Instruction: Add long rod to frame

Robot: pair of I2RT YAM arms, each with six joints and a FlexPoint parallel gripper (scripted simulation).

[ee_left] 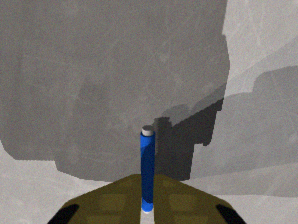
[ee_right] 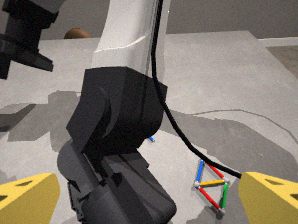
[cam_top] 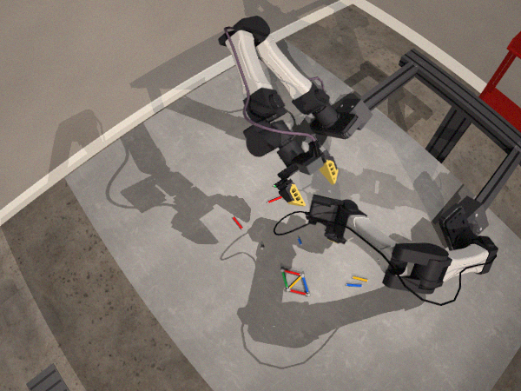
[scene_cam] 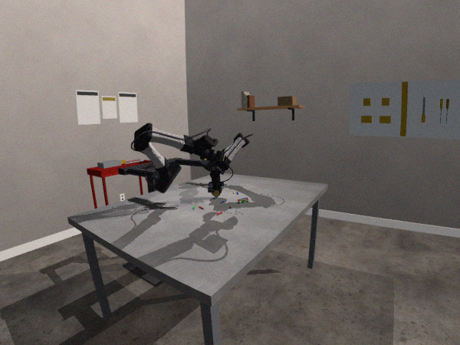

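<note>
Grey tabletop [cam_top: 195, 304] [scene_cam: 264, 230] [ee_left: 40, 40] [ee_right: 225, 60], patchy shadows. The blue rod [ee_left: 147, 165], presumably the long one, is pinched in the nearly closed left gripper [cam_top: 333, 240] [scene_cam: 216, 194] [ee_left: 147, 182]; the right gripper [cam_top: 319, 194] [ee_right: 148, 180] is wide open, nothing held. Flat frame [cam_top: 293, 273] [scene_cam: 243, 200] [ee_right: 211, 183] sits at 7 o'clock from the left one, top view. Pickup's in hand; a careful lift seems needed next. No containers seen.
</note>
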